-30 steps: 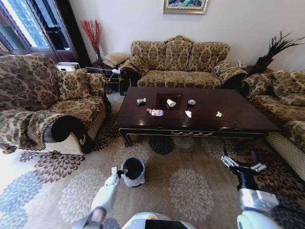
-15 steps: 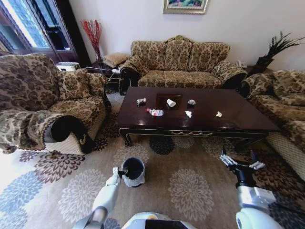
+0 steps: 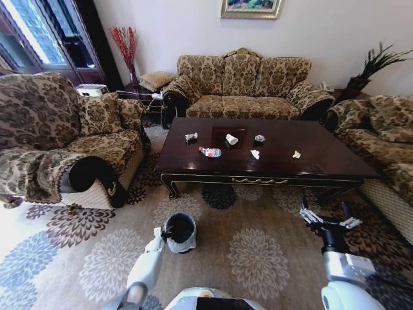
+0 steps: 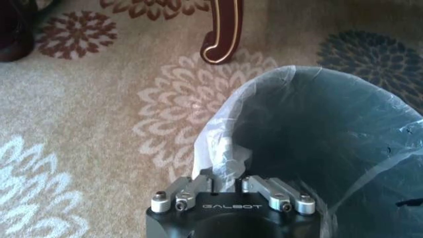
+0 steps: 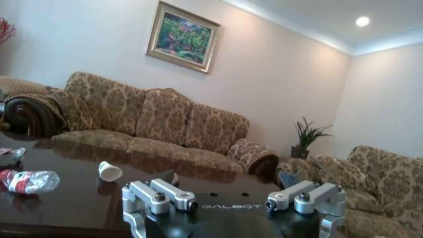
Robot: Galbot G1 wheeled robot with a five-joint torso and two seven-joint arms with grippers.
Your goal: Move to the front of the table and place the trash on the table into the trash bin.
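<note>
partly hidden, left gripper (image 4: 227, 179) clamps trash bin (image 4: 330, 144) liner.

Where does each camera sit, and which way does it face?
Head view: high on the robot, facing forward and down at the coffee table; both arms show, the right pincer open.
Left wrist view: faces down into the trash bin; the left pincer grips its liner.
Right wrist view: faces level across the table toward the sofa.
Shared: plastic bottle, paper cup.
</note>
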